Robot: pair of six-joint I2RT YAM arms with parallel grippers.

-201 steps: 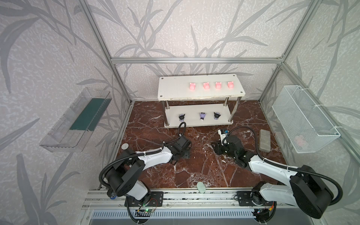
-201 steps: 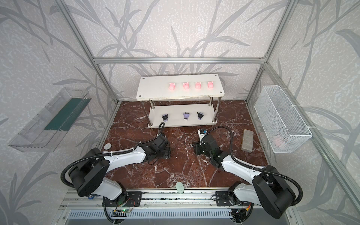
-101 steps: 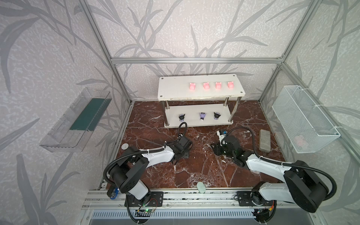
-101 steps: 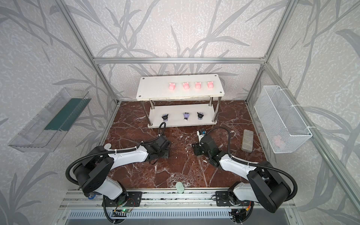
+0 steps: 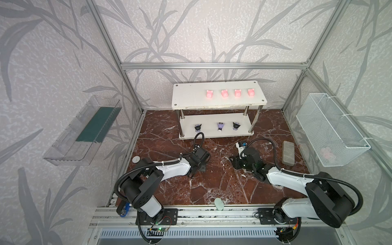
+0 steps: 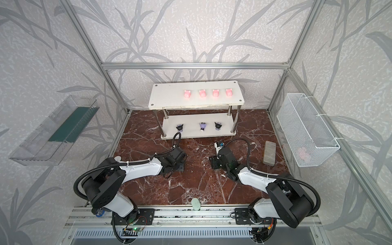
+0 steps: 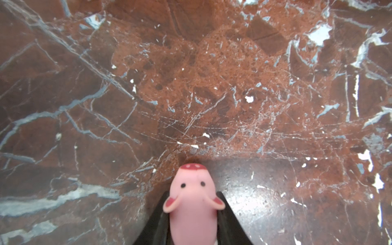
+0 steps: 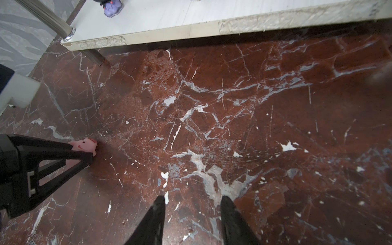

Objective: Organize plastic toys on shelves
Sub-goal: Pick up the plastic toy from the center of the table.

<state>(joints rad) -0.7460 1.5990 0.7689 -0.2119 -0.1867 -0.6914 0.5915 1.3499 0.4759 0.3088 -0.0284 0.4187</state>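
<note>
Left wrist view: the left gripper (image 7: 193, 197) is clamped on a pink pig (image 7: 192, 210). A black finger presses each flank just behind the ears, and the head sticks out past the fingertips. The snout points down at the marble tabletop (image 7: 191, 84). Whether it touches the stone or hangs just above it cannot be told.

The hold looks sound but shallow. The body is rounded and looks smooth, so a sideways jolt could likely squeeze it out forward. The grip should be kept firm and the pig lifted straight up before any travel.

In a top view, the right gripper (image 8: 192, 198) sits near the left one at about 3 o'clock. Its jaws are parted with nothing between them, over bare marble. It is best left parked there, out of the carry path.

The rack (image 5: 186, 95) stands at 12 o'clock from the left gripper. Four pink pigs (image 5: 224, 93) line its upper board, and three figurines (image 5: 221, 126) stand on the lower board (image 5: 207, 118). The bare stretch at 9 o'clock of the pig row looks like the natural slot.

The approach should come from above, clearing the board's front edge. The wrist must turn so the pig lands on its base, and the jaws should release only once it rests there.
</note>
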